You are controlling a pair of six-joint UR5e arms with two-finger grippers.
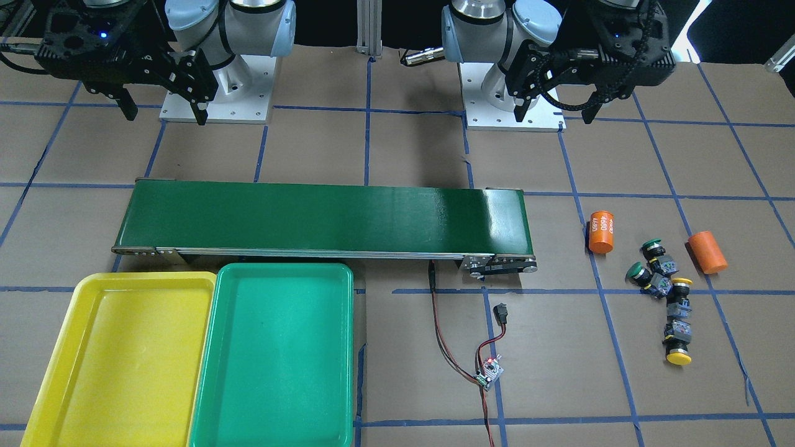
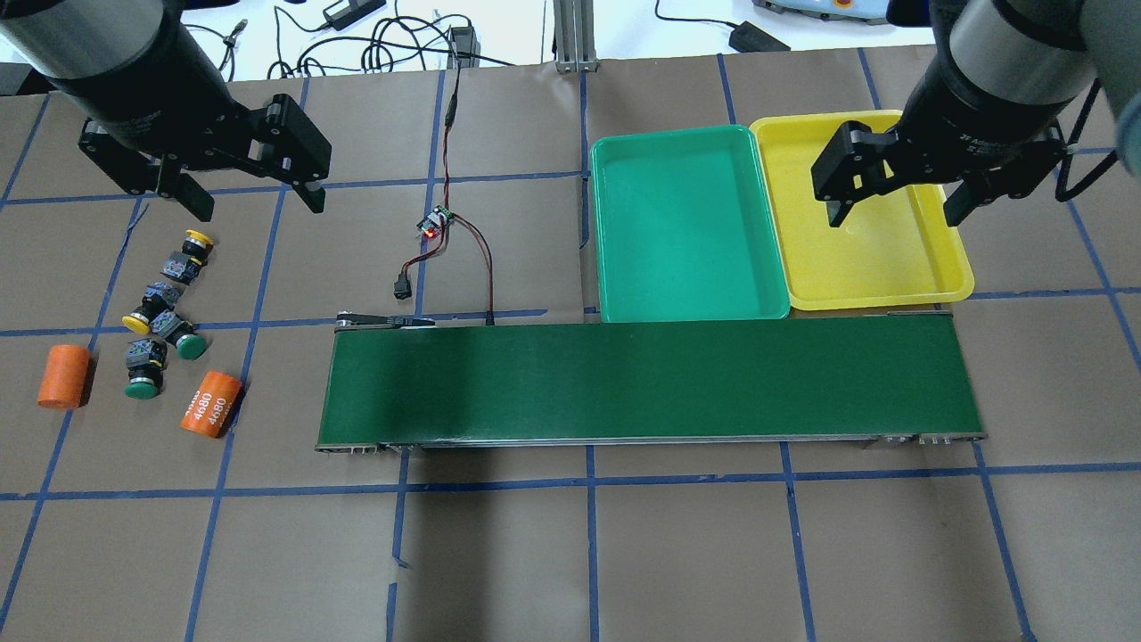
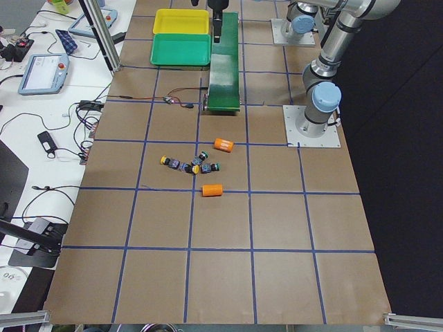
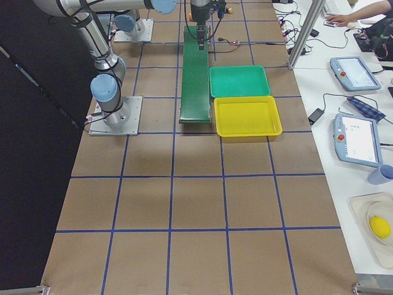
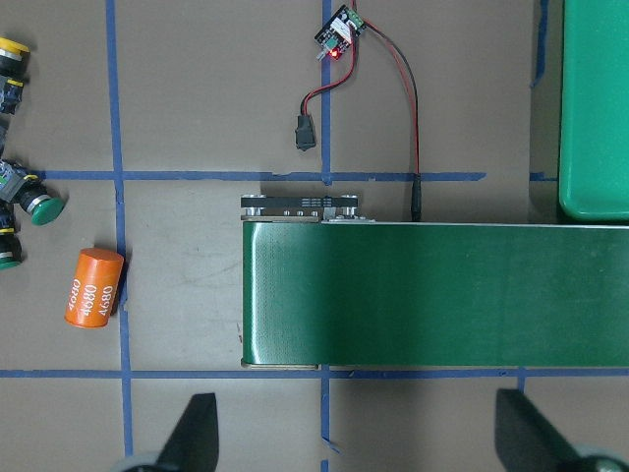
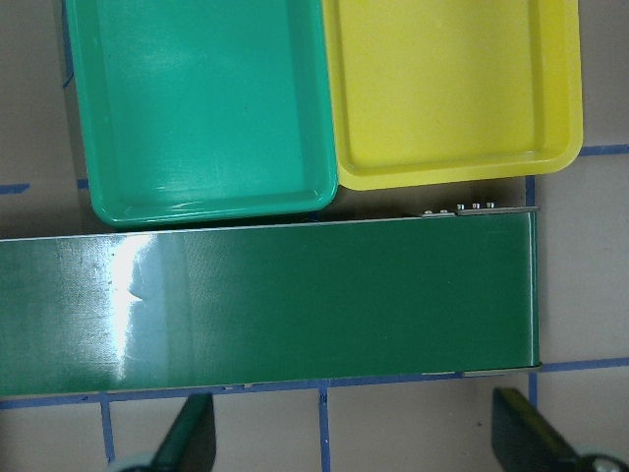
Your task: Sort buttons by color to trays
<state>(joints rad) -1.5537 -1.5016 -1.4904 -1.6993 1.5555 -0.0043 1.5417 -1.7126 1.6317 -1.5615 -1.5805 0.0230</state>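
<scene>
Buttons (image 2: pixel 163 321) lie clustered on the desk (image 2: pixel 624 553) near the left hand (image 2: pixel 258 205), well apart from the green tray (image 2: pixel 686 314) and yellow tray (image 2: pixel 878 301). Both the left hand and the right hand (image 2: pixel 896 217) are held spread and empty. The buttons are judged light and rigid. The blocky body is best gripped, as the domed cap may slip.

Brown tabletop (image 2: pixel 624 553) (blue tape grid)

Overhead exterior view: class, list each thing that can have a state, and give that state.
left pincer: open, holding nothing
right pincer: open, holding nothing
green tray: empty
yellow tray: empty
buttons: all four lying on the table, unsorted
controller board: red light on
</scene>
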